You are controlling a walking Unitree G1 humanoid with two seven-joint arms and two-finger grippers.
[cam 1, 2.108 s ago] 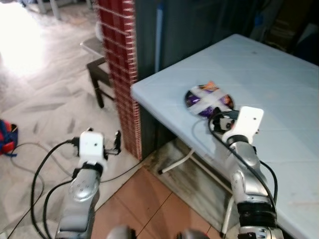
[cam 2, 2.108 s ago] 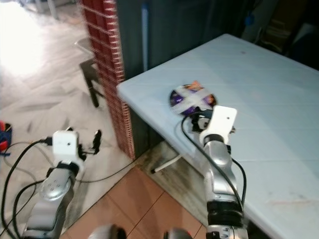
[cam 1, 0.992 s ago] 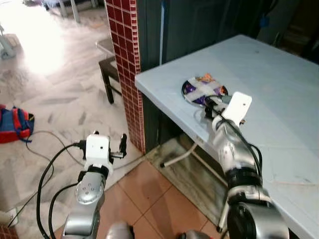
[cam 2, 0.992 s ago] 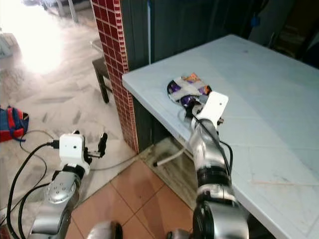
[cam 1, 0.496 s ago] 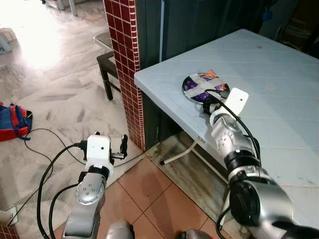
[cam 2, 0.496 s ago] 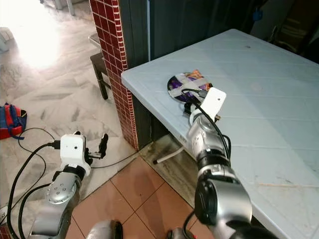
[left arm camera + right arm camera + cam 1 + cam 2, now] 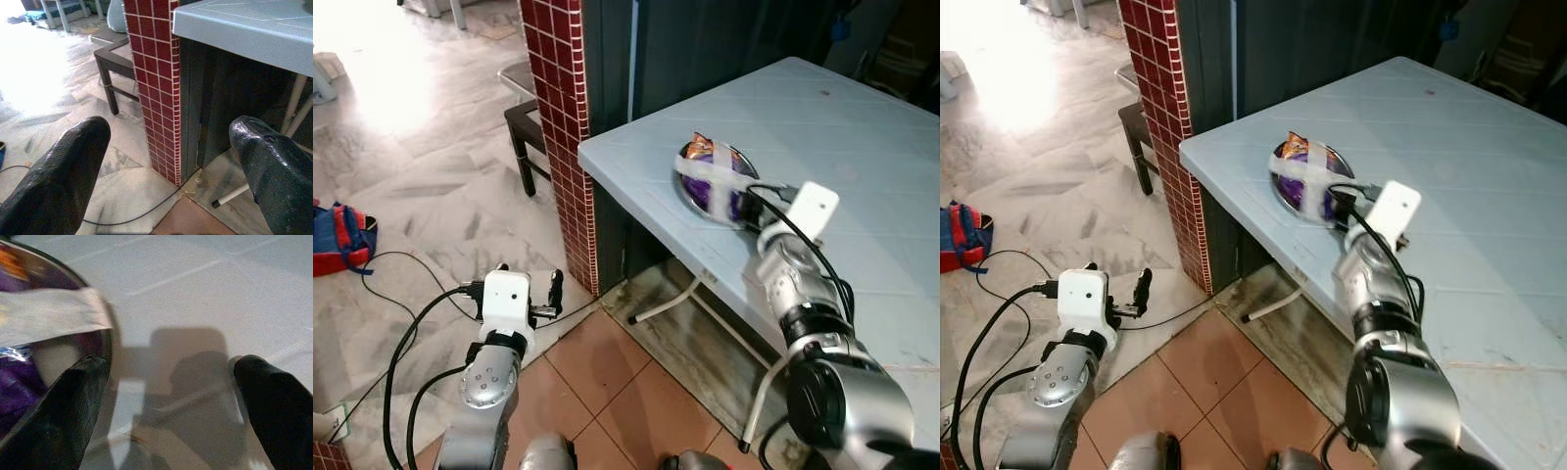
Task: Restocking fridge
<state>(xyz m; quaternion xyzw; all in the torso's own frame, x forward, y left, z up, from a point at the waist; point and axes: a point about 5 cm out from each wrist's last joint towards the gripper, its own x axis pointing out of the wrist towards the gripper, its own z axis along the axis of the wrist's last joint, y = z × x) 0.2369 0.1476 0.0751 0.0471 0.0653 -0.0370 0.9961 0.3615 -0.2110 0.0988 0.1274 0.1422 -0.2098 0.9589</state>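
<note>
The right gripper (image 7: 166,396), jaws wide open and empty, moves at the taped bowl (image 7: 710,184) near the desk (image 7: 862,147) corner, turning it with a finger; next it must straddle the rim.

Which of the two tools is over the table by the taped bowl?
The right tool: open, it hangs over the pale blue table, one finger at the rim of the taped bowl. The left tool, also open, hangs above the floor.
</note>
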